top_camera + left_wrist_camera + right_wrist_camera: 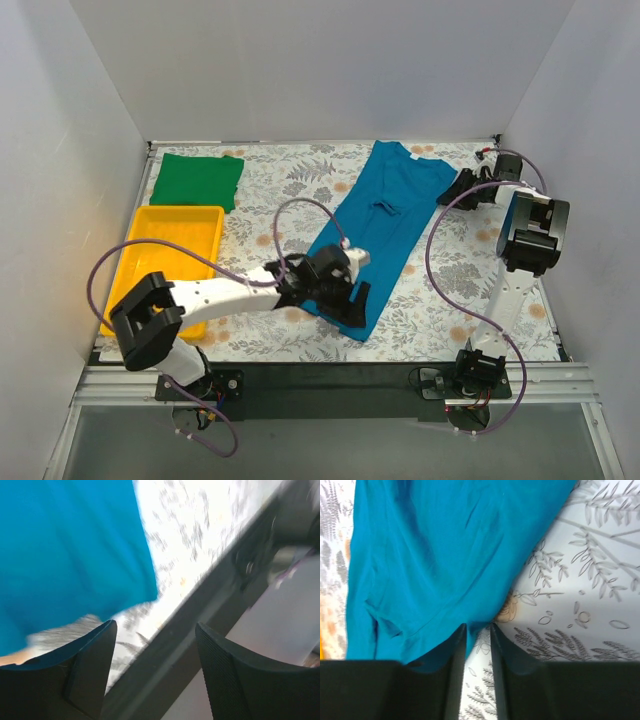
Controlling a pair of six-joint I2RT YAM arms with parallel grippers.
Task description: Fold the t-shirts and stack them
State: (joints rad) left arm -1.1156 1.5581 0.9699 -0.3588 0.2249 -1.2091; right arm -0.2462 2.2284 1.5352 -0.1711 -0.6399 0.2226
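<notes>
The teal-blue t-shirt (pixel 385 215) lies folded into a long strip, running diagonally across the middle of the flowered table. The green t-shirt (pixel 197 180) rests as a folded rectangle at the back left. My left gripper (pixel 347 298) hovers at the strip's near end. In the left wrist view it (pixel 156 626) is open with nothing between its fingers, and the teal cloth (pixel 65 545) lies off to its left. My right gripper (pixel 450 193) is at the shirt's far right shoulder. Its jaws (pixel 478 626) stand slightly open, with the teal hem (pixel 450 545) just at the tips and bare tablecloth between them.
A yellow tray (pixel 175 211) stands at the left, between the green shirt and the left arm's base. The black front rail (pixel 330 375) runs close beneath the left gripper. White walls enclose the table on three sides.
</notes>
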